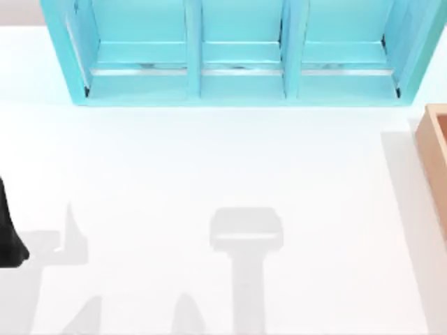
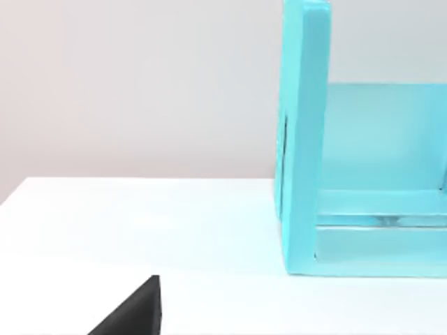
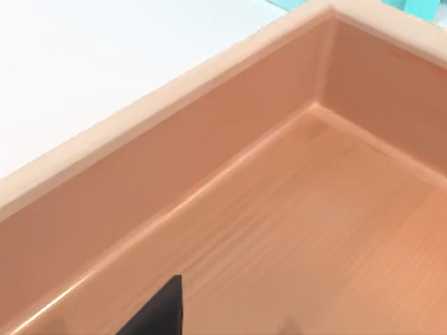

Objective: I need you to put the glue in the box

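At the table's (image 1: 209, 160) left edge, seen from above, a black part of the left arm (image 1: 8, 234) juts in over the white top, about midway between the far and near edges. In the left wrist view a dark wedge of the left gripper (image 2: 133, 314) sits low over the white surface. Whether this gripper is open or closed cannot be told. Beyond it in that view stands the end wall of the turquoise shelf unit (image 2: 304, 139), upright on the table, with a plain pale wall behind.

From above, the shelf unit (image 1: 237, 49) runs along the table's far edge, from near the far-left corner almost to the far-right corner. It has three open compartments side by side. Grey shadows (image 1: 246, 234) lie on the table toward the near edge, left of centre and at the centre.

The box (image 1: 434, 150) stands at the table's right edge, just forward of the shelf unit's right end and cut off by the picture's border. In the right wrist view its tan rim (image 3: 160, 94), inner walls and wood-grained floor are seen close up, and a dark wedge of the right gripper (image 3: 157, 310) hangs over the inside. Whether this gripper is open or closed cannot be told either.
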`<action>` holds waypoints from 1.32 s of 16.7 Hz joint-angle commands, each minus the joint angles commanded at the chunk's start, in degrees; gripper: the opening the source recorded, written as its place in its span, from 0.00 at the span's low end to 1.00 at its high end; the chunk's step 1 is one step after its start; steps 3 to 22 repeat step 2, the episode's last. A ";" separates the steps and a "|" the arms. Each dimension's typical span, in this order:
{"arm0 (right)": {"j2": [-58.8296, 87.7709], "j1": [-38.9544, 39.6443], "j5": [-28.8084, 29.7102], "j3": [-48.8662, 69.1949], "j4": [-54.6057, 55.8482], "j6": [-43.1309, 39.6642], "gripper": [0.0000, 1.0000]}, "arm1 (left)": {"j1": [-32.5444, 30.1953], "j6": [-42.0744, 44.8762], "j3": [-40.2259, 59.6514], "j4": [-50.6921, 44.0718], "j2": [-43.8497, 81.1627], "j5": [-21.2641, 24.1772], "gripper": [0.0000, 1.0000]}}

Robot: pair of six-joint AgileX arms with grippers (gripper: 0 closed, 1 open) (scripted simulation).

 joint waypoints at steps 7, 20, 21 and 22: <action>0.00 0.00 0.00 0.00 0.00 0.00 1.00 | 0.00 0.00 0.00 0.00 0.00 0.00 1.00; 0.00 0.00 0.00 0.00 0.00 0.00 1.00 | 0.00 0.00 0.00 0.00 0.00 0.00 1.00; 0.00 0.00 0.00 0.00 0.00 0.00 1.00 | 0.00 0.00 0.00 0.00 0.00 0.00 1.00; 0.00 0.00 0.00 0.00 0.00 0.00 1.00 | 0.00 0.00 0.00 0.00 0.00 0.00 1.00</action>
